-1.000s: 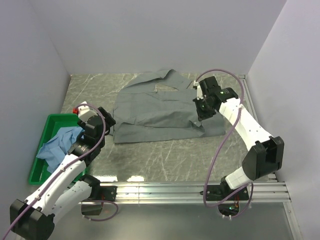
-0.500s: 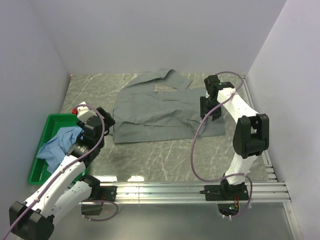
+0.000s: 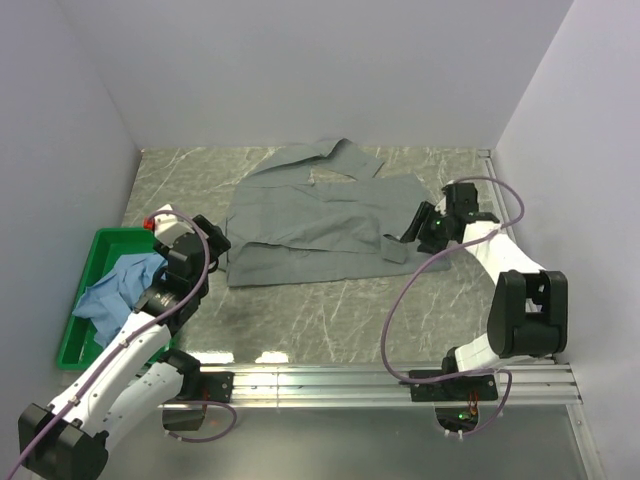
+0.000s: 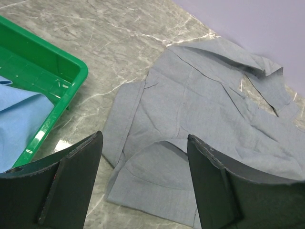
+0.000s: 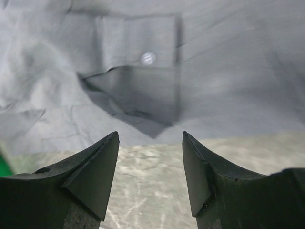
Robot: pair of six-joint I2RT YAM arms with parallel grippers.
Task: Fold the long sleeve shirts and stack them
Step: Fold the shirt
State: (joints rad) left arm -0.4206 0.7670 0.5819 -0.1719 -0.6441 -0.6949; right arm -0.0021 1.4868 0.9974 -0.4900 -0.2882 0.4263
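Light blue shirt (image 3: 112,292) sits nearest, crumpled in the green bin (image 3: 70,345) at the near left of the table (image 3: 330,310), not yet folded. Near the bin's far right corner the left gripper (image 4: 143,140) hovers with its jaws spread wide and nothing between them, facing across the table toward the other garment. That grey-green shirt (image 3: 310,225) lies flat from mid-table to the far side, partly folded in on itself, its collar (image 3: 335,155) toward the bin. At its right-hand near edge the right gripper (image 5: 150,136) sits low over bare tabletop, jaws parted and empty, with a cuff (image 5: 138,33) and its button (image 5: 148,58) just ahead of the fingertips.

Both shirts look thin, light and limp. They should drape and crease wherever they are lifted, and will likely slide on the smooth stone-patterned top rather than stay put. A single flat layer would be hard to get a finger under, so the better holds seem to be places where the cloth is doubled or lifts a little, such as the cuff or an outer corner. Lifting from two well-separated points, one per arm, should keep a fold line straight; a one-point pinch would probably let the rest sag and bunch
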